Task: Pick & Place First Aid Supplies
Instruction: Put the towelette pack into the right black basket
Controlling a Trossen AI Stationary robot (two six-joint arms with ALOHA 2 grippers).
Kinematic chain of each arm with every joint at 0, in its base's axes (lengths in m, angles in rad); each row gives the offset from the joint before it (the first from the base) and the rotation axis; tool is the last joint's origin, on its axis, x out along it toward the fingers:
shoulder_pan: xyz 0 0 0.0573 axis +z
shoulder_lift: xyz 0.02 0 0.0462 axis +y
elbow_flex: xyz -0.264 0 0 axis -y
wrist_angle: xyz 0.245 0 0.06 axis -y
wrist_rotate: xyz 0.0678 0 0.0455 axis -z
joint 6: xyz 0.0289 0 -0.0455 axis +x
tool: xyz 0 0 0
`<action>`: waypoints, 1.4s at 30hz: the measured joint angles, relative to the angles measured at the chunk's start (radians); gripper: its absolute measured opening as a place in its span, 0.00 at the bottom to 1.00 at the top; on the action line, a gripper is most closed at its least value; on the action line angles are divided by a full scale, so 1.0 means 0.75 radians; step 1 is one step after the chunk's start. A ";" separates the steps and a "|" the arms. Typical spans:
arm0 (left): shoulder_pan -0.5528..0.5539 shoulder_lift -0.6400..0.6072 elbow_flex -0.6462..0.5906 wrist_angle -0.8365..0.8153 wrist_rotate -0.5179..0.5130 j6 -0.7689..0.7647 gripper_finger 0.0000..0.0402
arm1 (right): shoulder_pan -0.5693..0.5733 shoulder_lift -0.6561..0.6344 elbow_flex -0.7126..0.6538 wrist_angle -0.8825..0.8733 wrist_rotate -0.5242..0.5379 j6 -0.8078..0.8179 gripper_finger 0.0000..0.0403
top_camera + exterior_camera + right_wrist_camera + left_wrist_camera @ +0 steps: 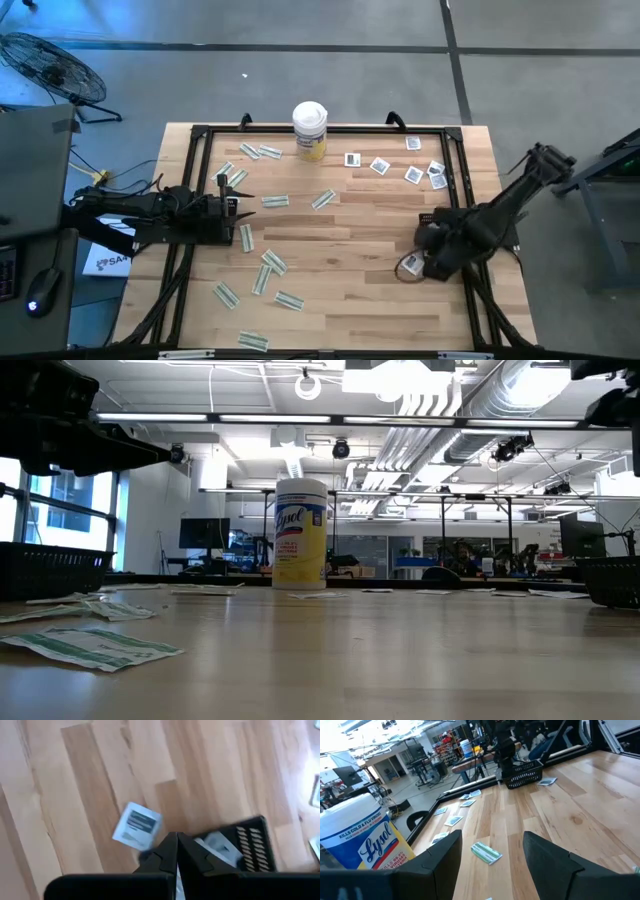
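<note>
Fingers on the left gripper [238, 205] stand wide apart with nothing between them, and that arm lies stretched low across the left side of the table [340, 300], pointing toward the middle. Around it the green-white strips [274, 263] lie scattered flat over the left half of the wood, a few near the far rail and a few toward the near edge; one strip [485, 852] shows on the boards just ahead of the spread fingers [544, 857]. At the far edge, roughly central, stands the yellow-labelled canister [310, 130], upright with its white lid on. Right of it, along the far rail, the small white squares [380, 166] lie in a loose cluster. Farther right, the right arm slants down from its base at the table's right edge, and the right gripper [420, 262] is pressed shut, tips together, holding a small white packet, hanging above a white square [137, 825] and a small black basket [252, 842].
</note>
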 joint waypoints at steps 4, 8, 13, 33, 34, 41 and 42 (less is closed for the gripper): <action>0.000 0.000 0.000 0.000 0.000 0.000 0.51 | -0.070 -0.125 0.000 -0.120 -0.034 -0.011 0.00; 0.000 0.001 0.000 0.000 0.000 0.000 0.51 | -0.106 -0.230 -0.007 -0.147 -0.020 0.004 0.00; 0.000 0.000 0.000 0.000 0.000 0.000 0.51 | -0.105 -0.267 -0.067 -0.021 -0.035 0.040 0.00; 0.000 0.000 0.000 0.000 0.000 0.000 0.51 | -0.257 0.501 -0.060 0.444 -0.475 -0.302 0.19; 0.000 0.000 0.000 0.000 0.000 0.000 0.51 | -0.260 0.525 -0.050 0.443 -0.473 -0.236 0.19; 0.000 0.000 0.000 0.000 0.000 0.000 0.51 | -0.288 0.590 -0.017 0.491 -0.369 0.170 0.19; 0.000 0.000 0.000 0.000 0.000 0.000 0.51 | -0.288 0.596 -0.018 0.491 -0.368 0.184 0.19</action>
